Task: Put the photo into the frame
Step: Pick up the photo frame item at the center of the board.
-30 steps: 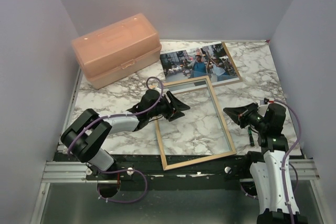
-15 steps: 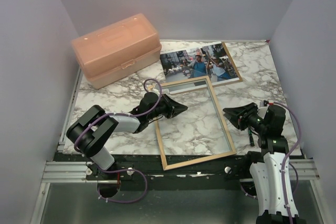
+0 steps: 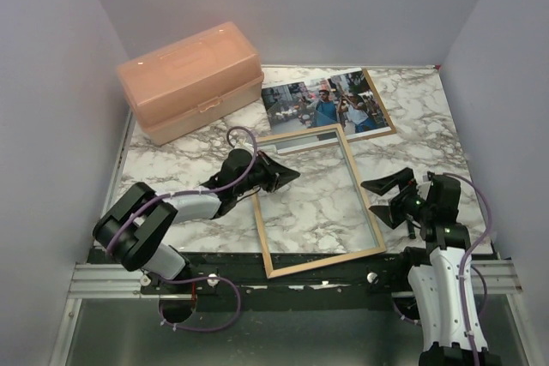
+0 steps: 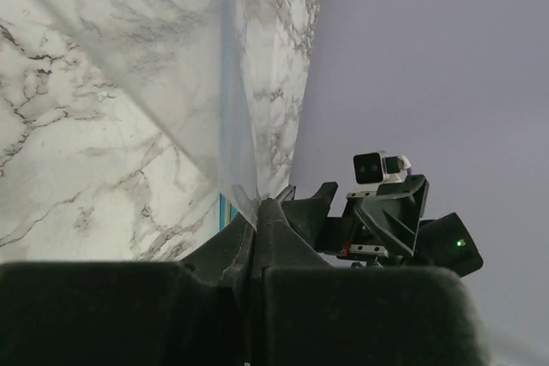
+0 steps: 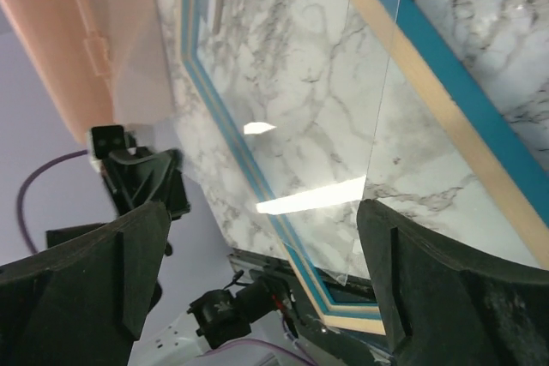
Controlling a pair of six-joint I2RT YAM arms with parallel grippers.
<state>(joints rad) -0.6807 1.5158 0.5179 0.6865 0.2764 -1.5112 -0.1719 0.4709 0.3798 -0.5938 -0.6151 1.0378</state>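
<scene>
The photo (image 3: 324, 102) lies face up at the back right of the table, far from both grippers. The frame (image 3: 326, 261) lies flat in the middle, its wood face up; its blue rail (image 5: 446, 83) shows in the right wrist view. A clear sheet (image 3: 313, 186) spans the frame's opening. My left gripper (image 3: 292, 173) reaches in over the frame's left rail and is shut on the clear sheet's (image 4: 197, 109) edge, pinched at my left gripper's (image 4: 257, 207) tips. My right gripper (image 3: 383, 201) stands open at the frame's right rail, the sheet's (image 5: 343, 126) edge loose between the jaws of my right gripper (image 5: 262, 212).
A peach plastic box (image 3: 190, 81) stands at the back left. A brown backing board (image 3: 377, 96) lies under the photo. Purple walls close in the table on three sides.
My left gripper has shut on the clear sheet's left edge. My right gripper, shut at the frame's right side a second ago, has opened wide and let go.
</scene>
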